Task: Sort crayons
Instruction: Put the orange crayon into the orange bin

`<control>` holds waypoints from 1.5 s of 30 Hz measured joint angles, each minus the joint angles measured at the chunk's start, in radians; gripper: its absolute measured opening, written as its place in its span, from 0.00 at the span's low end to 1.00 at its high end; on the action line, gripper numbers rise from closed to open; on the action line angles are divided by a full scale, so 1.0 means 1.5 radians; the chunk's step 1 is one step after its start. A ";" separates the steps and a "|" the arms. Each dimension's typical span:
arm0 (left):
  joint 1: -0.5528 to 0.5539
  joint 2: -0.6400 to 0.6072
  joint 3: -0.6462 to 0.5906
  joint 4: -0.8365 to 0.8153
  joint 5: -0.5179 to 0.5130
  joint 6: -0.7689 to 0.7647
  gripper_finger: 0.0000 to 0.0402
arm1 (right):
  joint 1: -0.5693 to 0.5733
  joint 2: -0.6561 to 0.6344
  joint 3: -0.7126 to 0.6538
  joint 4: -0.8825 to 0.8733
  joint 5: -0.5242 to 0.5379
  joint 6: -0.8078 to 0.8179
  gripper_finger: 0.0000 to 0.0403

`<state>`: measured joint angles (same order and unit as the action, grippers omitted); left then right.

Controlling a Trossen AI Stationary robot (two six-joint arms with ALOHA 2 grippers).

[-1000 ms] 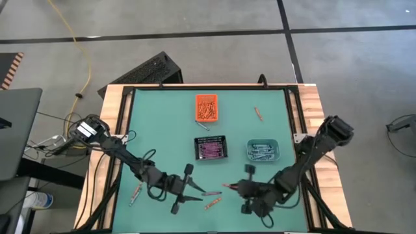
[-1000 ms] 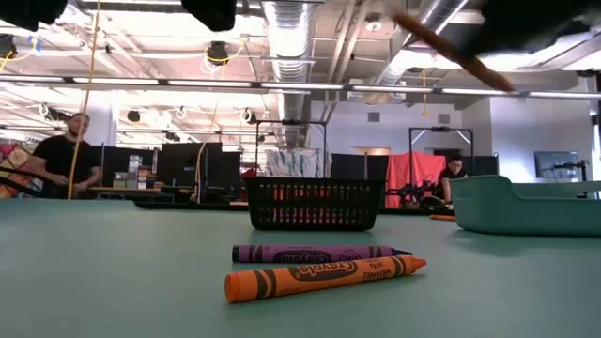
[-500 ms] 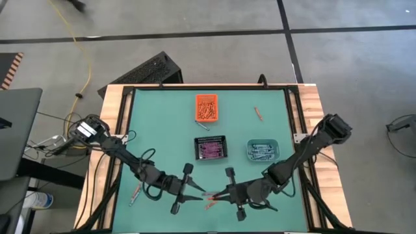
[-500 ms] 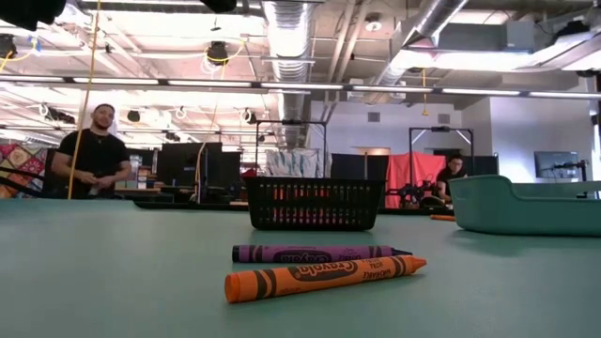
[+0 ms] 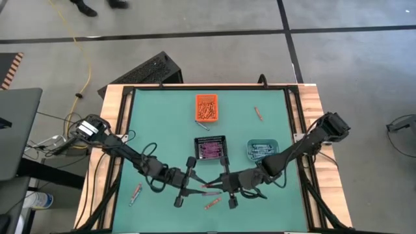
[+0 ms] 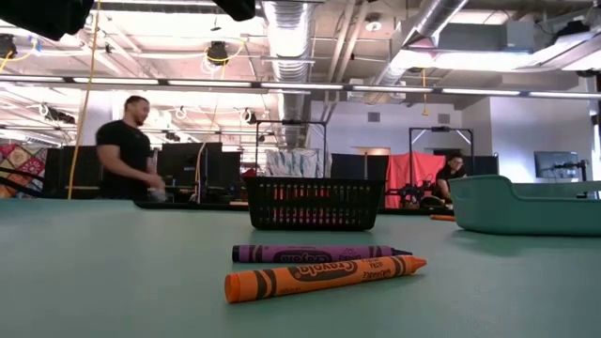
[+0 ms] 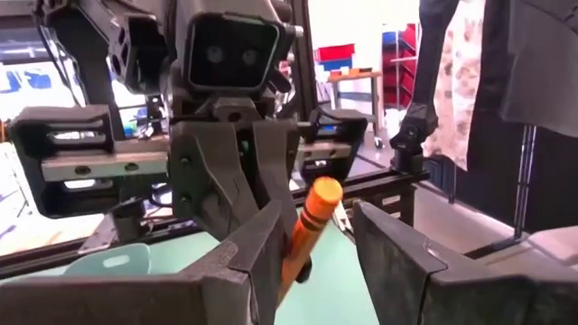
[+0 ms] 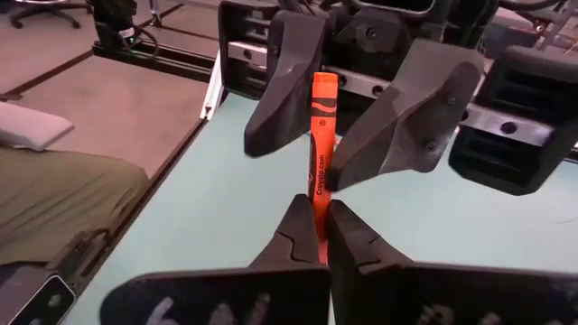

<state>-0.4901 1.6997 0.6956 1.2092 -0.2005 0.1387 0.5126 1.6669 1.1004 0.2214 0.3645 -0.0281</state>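
The two arms meet high over the counter (image 5: 149, 130). The right pincer (image 8: 322, 236) pinches an orange crayon (image 8: 321, 158), poking it between the wide-apart fingers of the left pincer (image 7: 318, 236).

Green table (image 5: 156, 123), wood-edged. Orange bin (image 5: 207, 108) near far edge; black mesh bin (image 5: 211, 149) mid-table; teal bin (image 5: 262, 151) beside it. Yellow cable (image 5: 75, 45) on floor. Person (image 6: 127, 147) standing in background, low view.

Grey concrete floor (image 5: 195, 32), ceiling ducts (image 6: 291, 38), a person (image 6: 127, 145) standing behind.
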 joint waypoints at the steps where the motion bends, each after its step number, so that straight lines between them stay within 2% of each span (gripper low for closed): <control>1: 0.000 0.000 0.000 0.005 0.002 0.000 0.31 | -0.003 0.000 0.000 0.000 0.000 0.000 0.01; 9: 0.001 0.000 0.000 0.011 -0.012 0.010 0.29 | -0.003 -0.001 0.000 0.003 0.001 -0.007 0.01; 18: 0.001 0.000 0.000 0.001 -0.023 0.026 0.05 | -0.003 -0.001 0.000 0.003 0.001 -0.002 0.01; 22: 0.000 0.000 0.001 -0.001 -0.044 0.033 0.03 | -0.003 -0.001 0.000 0.004 0.000 -0.011 0.02; 25: 0.000 0.000 0.001 -0.002 -0.045 0.033 0.04 | -0.002 -0.001 0.000 0.004 0.000 -0.025 0.06; 30: 0.000 0.000 0.001 -0.019 -0.047 0.037 0.04 | -0.003 -0.014 0.000 -0.022 0.002 -0.062 0.20; 32: 0.000 -0.009 0.001 -0.058 -0.062 0.042 0.04 | 0.000 -0.034 0.000 -0.088 0.021 -0.063 0.25; 34: 0.000 -0.029 0.001 -0.121 -0.105 0.048 0.04 | 0.006 -0.058 -0.001 -0.173 0.036 -0.011 0.30; 37: 0.011 -0.079 0.001 -0.240 -0.225 0.062 0.03 | 0.018 -0.088 -0.025 -0.255 0.044 0.091 0.34; 39: 0.040 -0.120 0.001 -0.330 -0.280 0.061 0.03 | 0.033 -0.096 -0.052 -0.272 0.064 0.143 0.35; 40: 0.065 -0.141 0.001 -0.369 -0.282 0.043 0.03 | 0.041 -0.097 -0.066 -0.268 0.081 0.158 0.35; 42: 0.132 -0.185 0.012 -0.458 -0.234 -0.028 0.03 | 0.056 -0.099 -0.091 -0.256 0.115 0.180 0.35; 45: 0.268 -0.220 0.046 -0.572 -0.086 -0.150 0.03 | 0.072 -0.094 -0.118 -0.224 0.160 0.193 0.34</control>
<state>-0.0887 1.3691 0.7642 0.3508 -0.3298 -0.0866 0.6205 1.5264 0.9240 -0.1142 0.6040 0.2619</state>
